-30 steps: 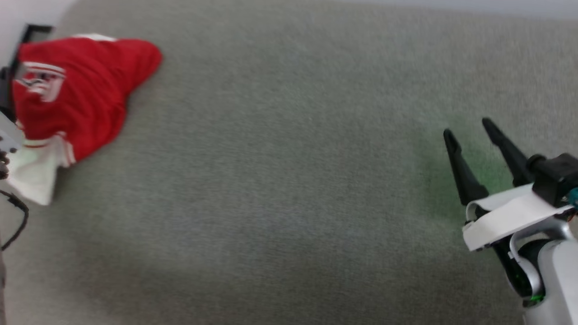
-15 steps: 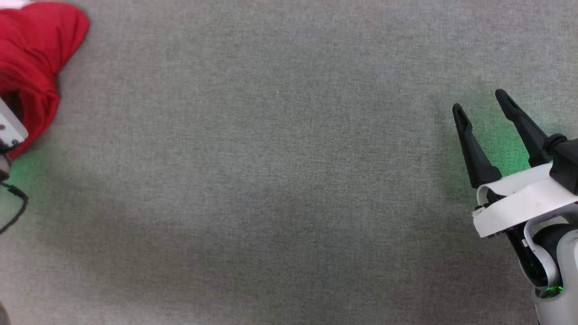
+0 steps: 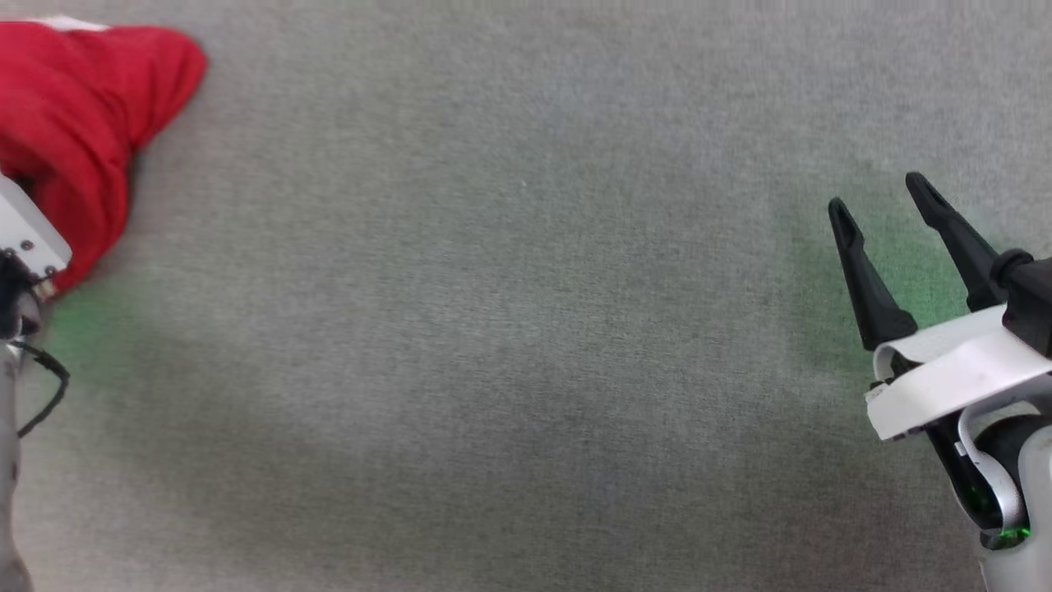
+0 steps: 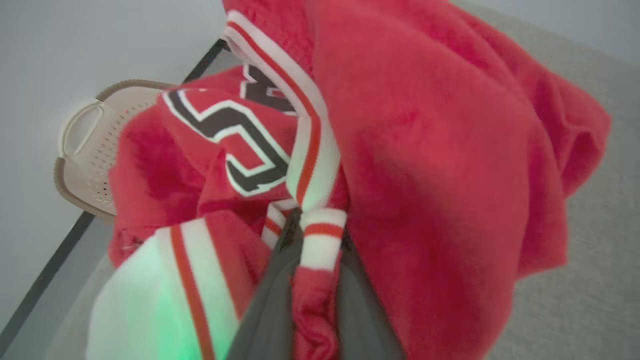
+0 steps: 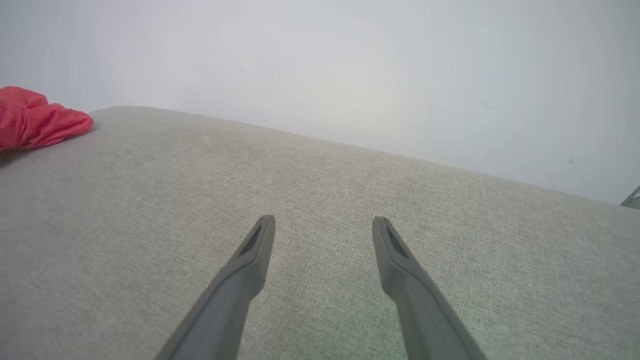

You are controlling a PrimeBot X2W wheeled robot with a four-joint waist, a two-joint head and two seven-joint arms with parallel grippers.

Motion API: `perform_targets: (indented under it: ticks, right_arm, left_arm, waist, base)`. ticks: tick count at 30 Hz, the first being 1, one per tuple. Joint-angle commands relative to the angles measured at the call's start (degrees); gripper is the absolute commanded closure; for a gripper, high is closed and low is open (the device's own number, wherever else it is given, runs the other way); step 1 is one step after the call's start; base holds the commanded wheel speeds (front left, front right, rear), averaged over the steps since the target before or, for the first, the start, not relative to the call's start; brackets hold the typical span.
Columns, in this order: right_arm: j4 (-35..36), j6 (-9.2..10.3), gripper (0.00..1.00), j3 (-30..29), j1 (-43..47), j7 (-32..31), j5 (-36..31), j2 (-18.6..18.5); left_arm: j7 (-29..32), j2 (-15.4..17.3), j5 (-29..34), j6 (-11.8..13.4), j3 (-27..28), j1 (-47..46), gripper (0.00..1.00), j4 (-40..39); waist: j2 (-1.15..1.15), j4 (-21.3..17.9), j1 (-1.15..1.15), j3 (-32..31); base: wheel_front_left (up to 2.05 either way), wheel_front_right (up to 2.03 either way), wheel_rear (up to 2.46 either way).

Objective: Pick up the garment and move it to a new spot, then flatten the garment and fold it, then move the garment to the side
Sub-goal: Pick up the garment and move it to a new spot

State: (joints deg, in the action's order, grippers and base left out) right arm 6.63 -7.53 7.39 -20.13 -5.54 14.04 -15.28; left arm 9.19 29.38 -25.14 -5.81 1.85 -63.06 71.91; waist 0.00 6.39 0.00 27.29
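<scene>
The garment [image 4: 425,150] is a bunched red jersey with white panels, striped trim and black numerals. In the left wrist view my left gripper [image 4: 320,227] is shut on a fold of its red-white striped trim, with red cloth squeezed between the dark fingers [image 4: 270,305]. In the head view the garment [image 3: 74,107] lies at the table's far left corner, partly cut off, with my left wrist's white housing [image 3: 23,238] against it. My right gripper [image 3: 878,195] hovers open over bare cloth at the right, far from the garment [image 5: 35,122]. Nothing sits between its fingers [image 5: 324,220].
The table [image 3: 493,329] is covered in grey fabric. Past the garment, a beige perforated basket [image 4: 87,160] sits beyond the table's edge [image 4: 50,270]. A pale wall [image 5: 325,65] stands behind the table's far side.
The head camera has moved, so the garment now sits further into the upper left corner and is cut off by the frame. My right gripper stays open in about the same pose.
</scene>
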Motion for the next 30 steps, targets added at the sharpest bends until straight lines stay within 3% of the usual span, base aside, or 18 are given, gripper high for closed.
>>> perform_targets:
  ticks: [1, 20, 30]
  right_arm:
    - [-0.37, 0.07, 0.00, -0.38, 1.16, 0.37, 0.35, 0.19]
    - [-6.11, 0.08, 0.00, -0.52, 5.94, 4.69, 2.10, 3.37]
    - [-7.85, 0.07, 0.00, -3.12, 7.39, 7.49, 2.13, 4.97]
  left_arm:
    - [-1.23, 0.31, 0.48, -0.34, -0.49, -0.83, 1.00, -0.08]
    - [-9.86, 0.79, 5.33, -1.64, -10.06, -9.87, 1.00, -6.53]
    - [-6.38, -0.46, 0.98, -1.64, -18.71, -10.53, 1.00, -15.63]
  waist:
    - [0.00, 2.04, 0.00, -3.28]
    - [0.00, 7.99, 0.00, -17.67]
    - [0.00, 6.52, 0.00, -21.99]
  base:
    - [0.00, 0.00, 0.00]
    - [0.00, 0.00, 0.00]
    - [0.00, 0.00, 0.00]
